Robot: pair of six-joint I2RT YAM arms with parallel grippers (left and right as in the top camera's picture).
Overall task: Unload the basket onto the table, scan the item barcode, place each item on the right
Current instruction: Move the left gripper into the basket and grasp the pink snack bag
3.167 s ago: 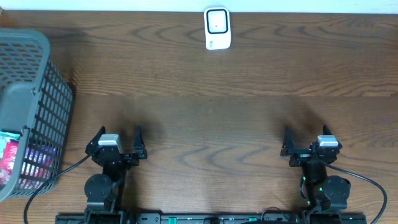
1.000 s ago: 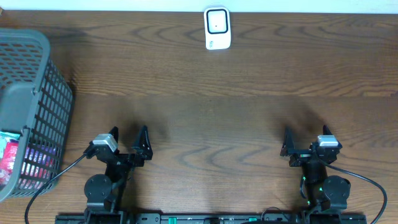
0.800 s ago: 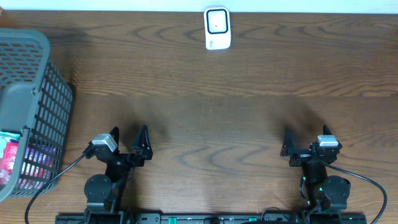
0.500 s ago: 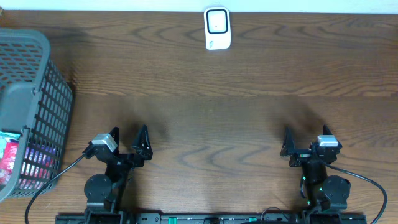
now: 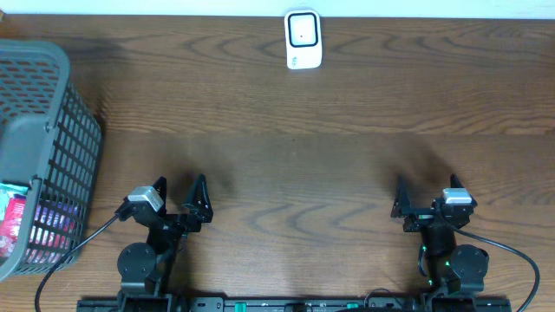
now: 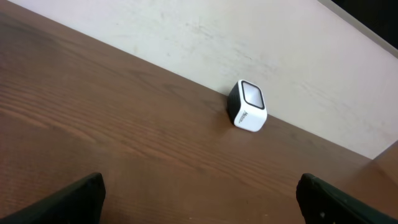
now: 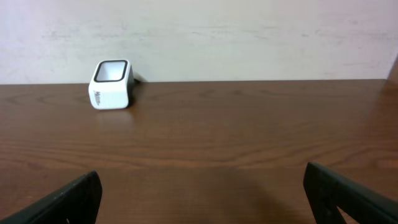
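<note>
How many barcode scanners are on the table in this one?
1. The white scanner stands at the middle of the far edge of the table. The basket at the left is only partly in view and could hide something, but no second scanner shows.

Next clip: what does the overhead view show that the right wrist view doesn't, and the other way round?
Only overhead: the grey basket at the left with packaged items inside, and the left end effector, open. Only right wrist: the pale wall rising behind the scanner; overhead catches just a sliver of it. Both: the white scanner, the wooden table and the open right end effector, holding nothing.
</note>
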